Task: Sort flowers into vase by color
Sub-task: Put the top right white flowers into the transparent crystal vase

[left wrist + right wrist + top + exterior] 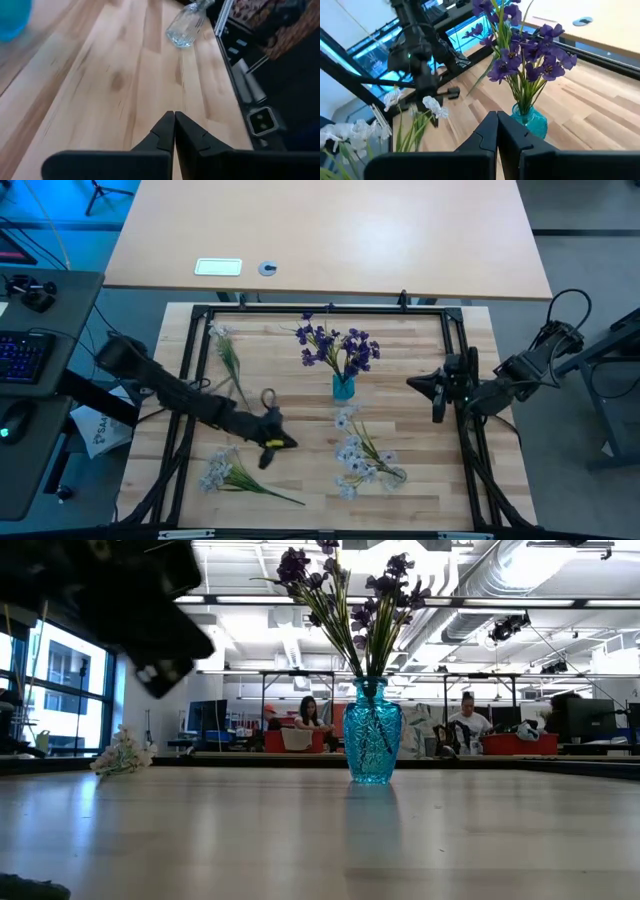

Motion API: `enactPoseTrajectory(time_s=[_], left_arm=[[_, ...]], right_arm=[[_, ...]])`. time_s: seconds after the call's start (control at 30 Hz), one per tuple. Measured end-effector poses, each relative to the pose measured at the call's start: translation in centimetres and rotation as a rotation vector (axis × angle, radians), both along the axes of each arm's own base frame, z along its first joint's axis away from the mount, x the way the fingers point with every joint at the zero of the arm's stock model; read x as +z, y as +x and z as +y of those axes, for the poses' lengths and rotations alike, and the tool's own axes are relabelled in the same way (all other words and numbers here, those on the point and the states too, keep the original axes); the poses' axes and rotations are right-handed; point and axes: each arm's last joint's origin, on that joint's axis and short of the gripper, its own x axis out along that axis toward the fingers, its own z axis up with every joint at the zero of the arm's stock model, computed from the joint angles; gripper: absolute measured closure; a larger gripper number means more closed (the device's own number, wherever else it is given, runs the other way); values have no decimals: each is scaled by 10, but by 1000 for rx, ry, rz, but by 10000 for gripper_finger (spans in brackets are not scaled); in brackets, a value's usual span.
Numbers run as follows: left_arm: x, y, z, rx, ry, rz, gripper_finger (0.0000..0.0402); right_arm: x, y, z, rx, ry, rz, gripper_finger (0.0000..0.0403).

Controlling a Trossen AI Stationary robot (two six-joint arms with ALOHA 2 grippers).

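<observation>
gleaming wood table (290,395), busy workshop

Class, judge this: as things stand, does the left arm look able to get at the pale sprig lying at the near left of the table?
Probably yes. The left gripper, fingers shut, hangs just beside the pale sprig, with only bare table between them; it would have to open first.

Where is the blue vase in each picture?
High view: the blue vase stands mid-table, holding purple flowers.
Low view: centre, upright.
Left wrist view: a blue blur at one corner, probably the vase.
Right wrist view: beyond the right hand.
Shared landmark: the purple flowers, except in the left wrist view.
</observation>
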Motion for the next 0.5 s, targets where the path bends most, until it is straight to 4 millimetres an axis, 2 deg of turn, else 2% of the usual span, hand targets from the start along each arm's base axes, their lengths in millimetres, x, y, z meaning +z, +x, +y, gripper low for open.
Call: enactPoseTrajectory(time_s=[0.23,0.37,0.5], left_arm=[[10,77,-35,-93,177,-34,401],[15,116,-58,29,155,-86,401],[15,141,-93,134,63,-122,401]], right_arm=[[10,2,0,-101,-41,-108,403],[23,-2,3,-22,-131,-164,403],[31,-12,3,78,-168,-195,403]])
